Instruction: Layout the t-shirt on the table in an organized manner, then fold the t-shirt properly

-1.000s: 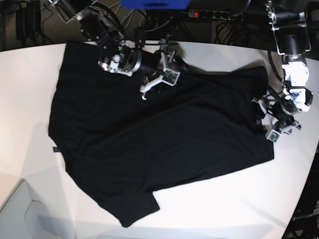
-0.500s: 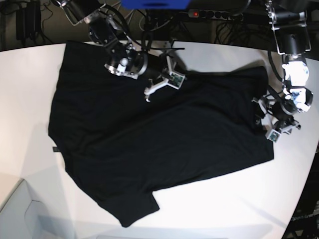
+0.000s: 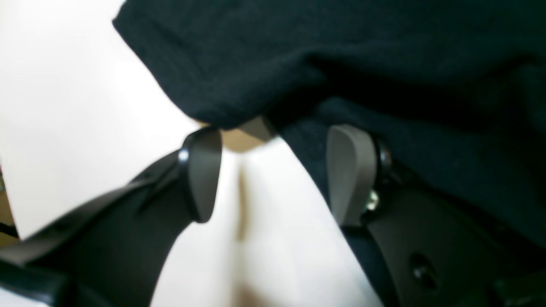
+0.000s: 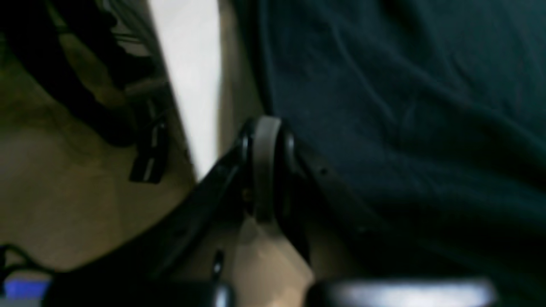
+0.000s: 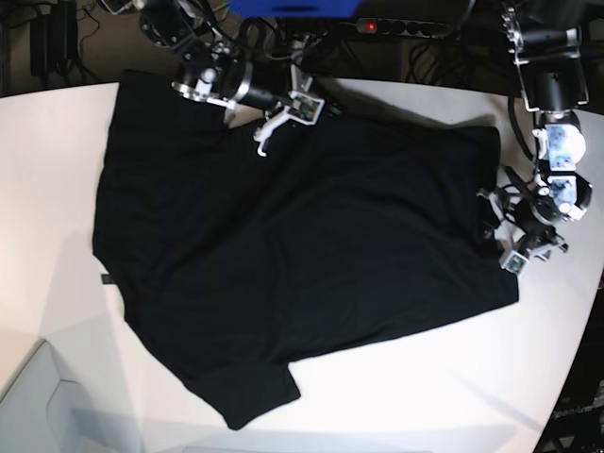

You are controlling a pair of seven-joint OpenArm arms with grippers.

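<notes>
1. T-shirt [image 5: 302, 255]: black, spread across the middle of the table [image 5: 57, 189], mostly flat with wrinkles; one sleeve points toward the table's near edge, a small tag sits on the hem at the shirt's left edge in the base view.
2. Right gripper [image 5: 326, 106]: at the shirt's far edge, near the table's back rim. Jaws pressed fully together in the wrist view; whether any cloth is pinched between them cannot be told.
3. Left gripper [image 3: 273, 170]: at the shirt's right-hand edge in the base view. Jaws partly open, white table showing between them; one finger [image 3: 349, 170] touches the cloth, shirt edge lies just beyond the tips, nothing clamped.
</notes>
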